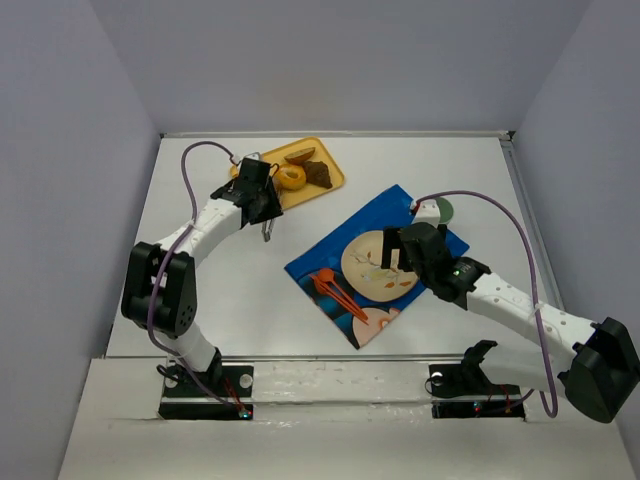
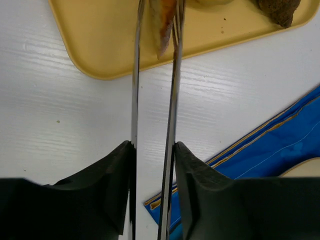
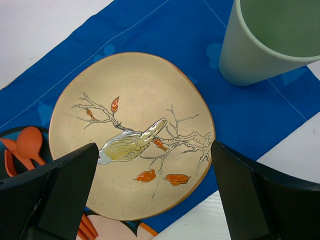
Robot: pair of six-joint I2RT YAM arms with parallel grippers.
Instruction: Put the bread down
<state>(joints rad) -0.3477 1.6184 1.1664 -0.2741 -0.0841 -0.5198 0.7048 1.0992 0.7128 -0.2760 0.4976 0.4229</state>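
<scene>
The bread, a tan oval slice, lies at the back of the yellow tray, beside a ring doughnut and a dark brown chunk. My left gripper hovers at the tray's near left edge, shut on metal tongs. In the left wrist view the gripper squeezes the tongs, whose arms reach over the tray. An orange-brown piece shows between the arms; I cannot tell if it is gripped. My right gripper is open and empty above the plate.
A beige plate with a bird picture lies on a blue mat. A pale green cup stands on the mat's right corner. Orange cutlery lies to the plate's left.
</scene>
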